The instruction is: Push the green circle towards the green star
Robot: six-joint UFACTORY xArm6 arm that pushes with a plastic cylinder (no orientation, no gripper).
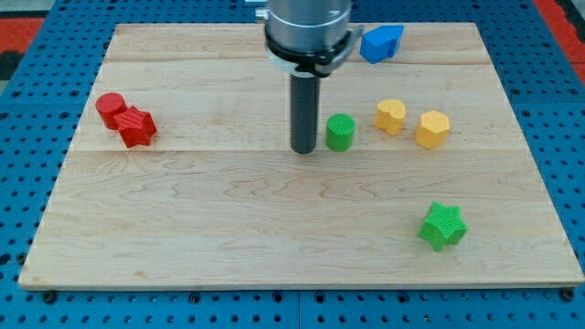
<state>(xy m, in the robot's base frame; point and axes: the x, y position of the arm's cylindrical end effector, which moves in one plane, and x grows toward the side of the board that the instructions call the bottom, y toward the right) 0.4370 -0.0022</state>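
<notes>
Your tip (304,150) sits on tabletop (228,238), just left of green circle (340,132), apart or touching: cannot tell. Tool is bare rod, nothing pinched. Green star (443,226) lies well apart, toward view's bottom right.

Wooden board (228,228) on a perforated blue base (27,137).
Pale planks, evenly lit; blue pegboard borders every board edge, with red patches (27,32) beyond both top corners.
</notes>
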